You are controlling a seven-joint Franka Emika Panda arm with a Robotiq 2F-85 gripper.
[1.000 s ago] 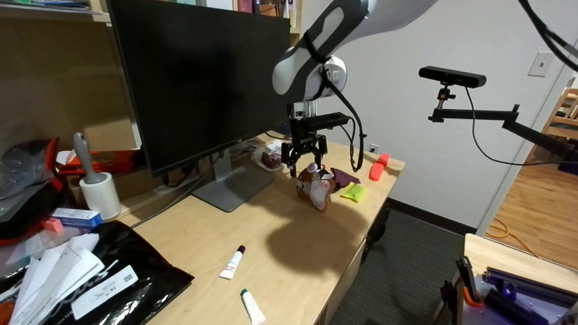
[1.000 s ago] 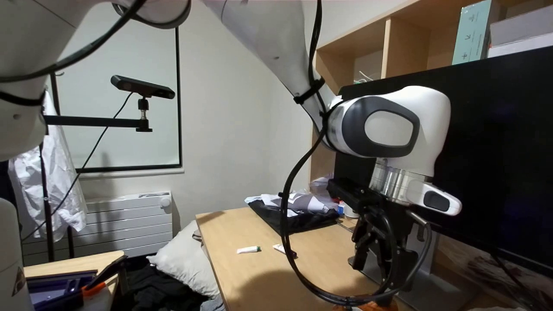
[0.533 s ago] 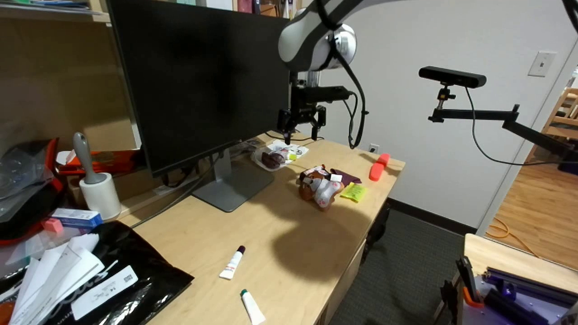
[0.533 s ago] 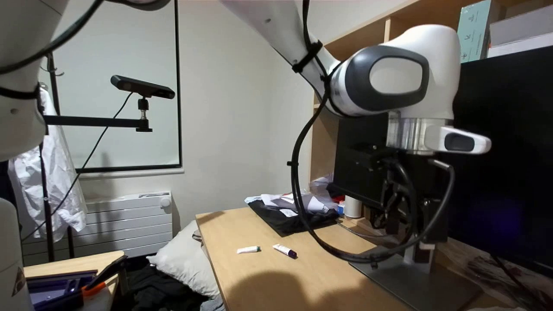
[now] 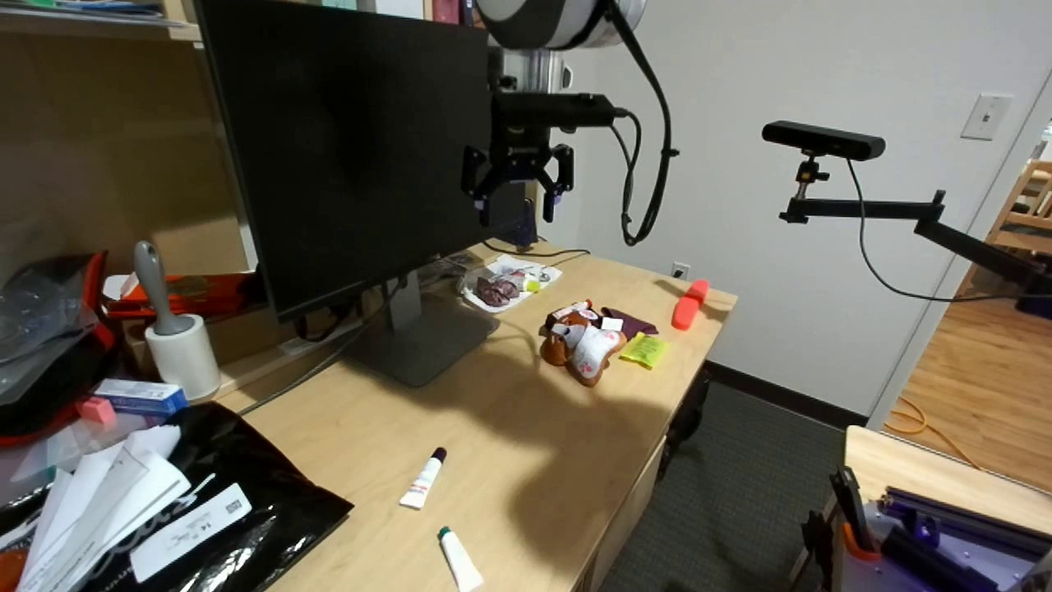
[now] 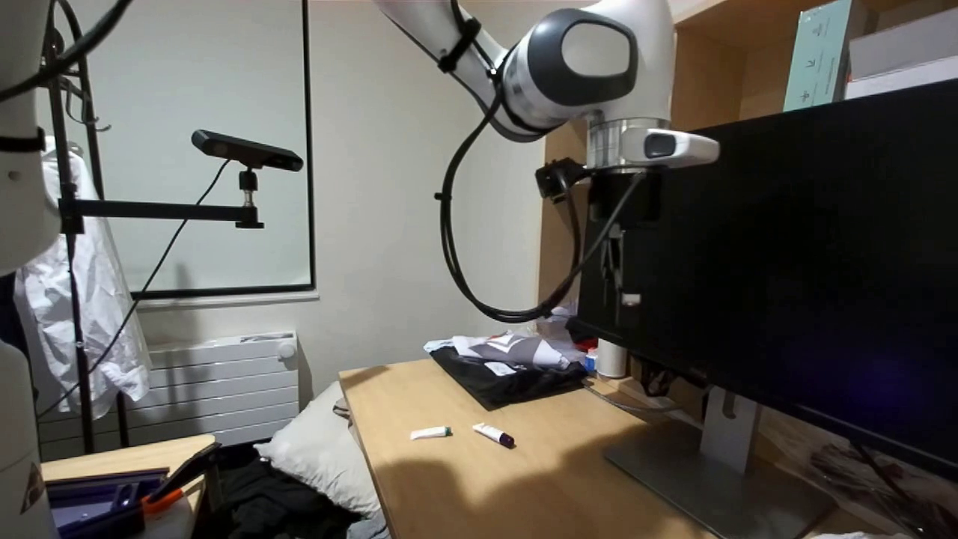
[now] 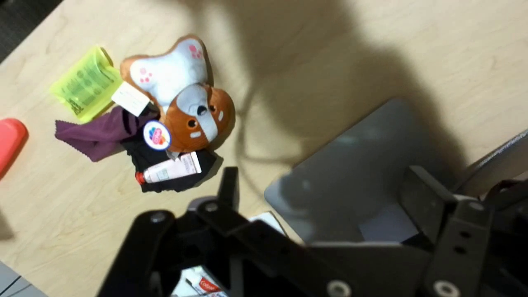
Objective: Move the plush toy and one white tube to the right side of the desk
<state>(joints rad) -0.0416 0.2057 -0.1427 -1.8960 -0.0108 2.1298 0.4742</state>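
A brown and white plush toy (image 5: 592, 353) lies on the tan desk (image 5: 345, 436) toward its far end. In the wrist view the plush toy (image 7: 173, 78) rests face up, its head partly over a black cloth with a pale pink, red-capped tube (image 7: 173, 167) on it. Two white tubes lie apart nearer the front in that exterior view: a purple-capped white tube (image 5: 421, 483) and a green-capped white tube (image 5: 459, 561). Well above the desk, in front of the monitor, my gripper (image 5: 517, 212) hangs pointing down, fingers wide apart and nothing between them.
The big black monitor (image 5: 370, 148) stands close beside the gripper, its grey base (image 7: 350, 165) below. Around the toy lie a yellow packet (image 7: 88, 84), a purple cloth (image 7: 103, 130) and a red case (image 5: 690, 304). A black package (image 5: 246, 493) with papers covers the near corner.
My gripper has risen from right by the plush toy to high above the desk, shifting along the monitor. The toy, more upright a second ago, now lies flatter. The white tubes have not moved.
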